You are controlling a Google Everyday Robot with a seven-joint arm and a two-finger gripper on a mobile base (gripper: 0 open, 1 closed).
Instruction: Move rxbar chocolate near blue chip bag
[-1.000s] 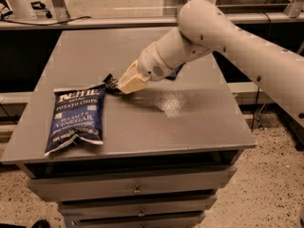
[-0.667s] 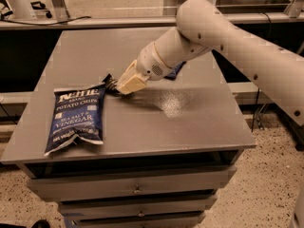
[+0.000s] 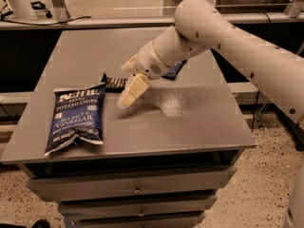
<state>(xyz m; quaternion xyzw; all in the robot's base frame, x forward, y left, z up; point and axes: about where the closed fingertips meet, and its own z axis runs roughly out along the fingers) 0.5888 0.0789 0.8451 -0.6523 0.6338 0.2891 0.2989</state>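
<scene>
The rxbar chocolate [image 3: 113, 83], a small dark wrapper, lies flat on the grey table [image 3: 190, 127]. Its left end is right beside the top right corner of the blue chip bag [image 3: 76, 118]. The bag lies flat near the table's front left, with white "Sea Salt & Vinegar" lettering. My gripper [image 3: 124, 85] is at the bar's right end, low over the table. It is open: one finger [image 3: 128, 65] is behind the bar and the other finger [image 3: 131, 91] is in front of it. The bar rests on the table, not held.
A small navy blue bar wrapper [image 3: 174, 70] lies behind my wrist, mostly hidden by the arm. A pale shiny patch [image 3: 173, 102] marks the tabletop to the right of the gripper. Drawers [image 3: 137, 189] sit below the table's front edge.
The fingers have spread apart and let go of the rxbar chocolate, which now lies on the table beside the chip bag. The arm has hardly moved.
</scene>
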